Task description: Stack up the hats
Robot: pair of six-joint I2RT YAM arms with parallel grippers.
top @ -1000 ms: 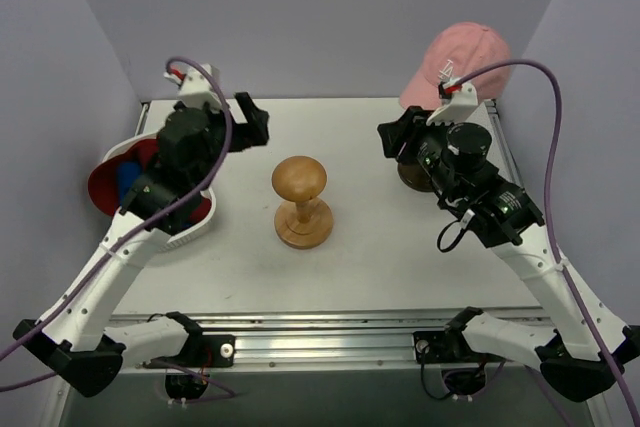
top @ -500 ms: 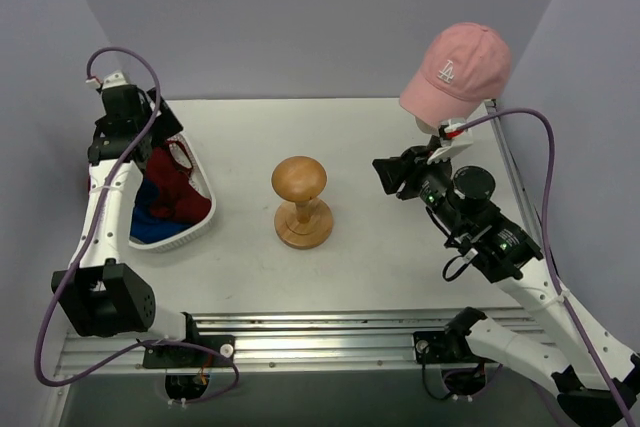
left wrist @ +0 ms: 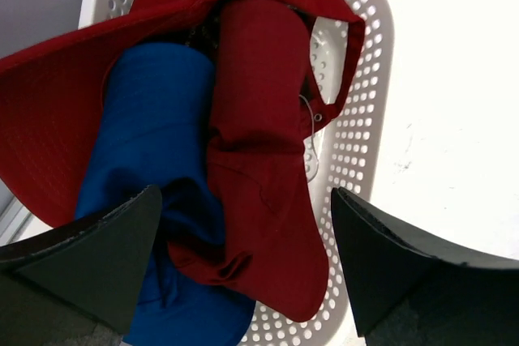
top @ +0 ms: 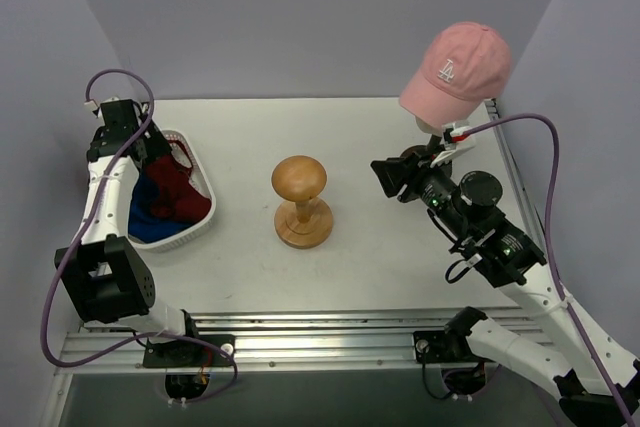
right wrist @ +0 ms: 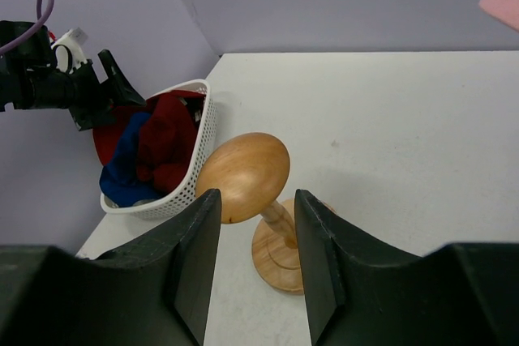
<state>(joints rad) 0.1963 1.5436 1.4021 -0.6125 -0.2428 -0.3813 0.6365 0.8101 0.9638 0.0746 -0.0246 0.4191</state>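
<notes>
Left hand [left wrist: 243, 196] wide above the basket, right hand [right wrist: 258, 200] half closed and empty

My left hand hangs with jaws fully apart over the white basket [left wrist: 365, 119] at the left edge of the desk [top: 380, 257]. In the basket the blue hat [left wrist: 154, 119] lies crumpled between the red hats [left wrist: 259, 103], and I cannot tell which red one is the cap. The pink cap [top: 458, 65] sits high at the far right corner. I judge all of them light, soft and floppy. They will fold when pinched, so a thick brim or crown edge seems the best place to hold. The left wrist view shows these folds closest, and the top view shows the whole pink cap. The right wrist view gives only a corner of it, plus the wooden stand [right wrist: 243, 172] well beyond the narrow jaws.
</notes>
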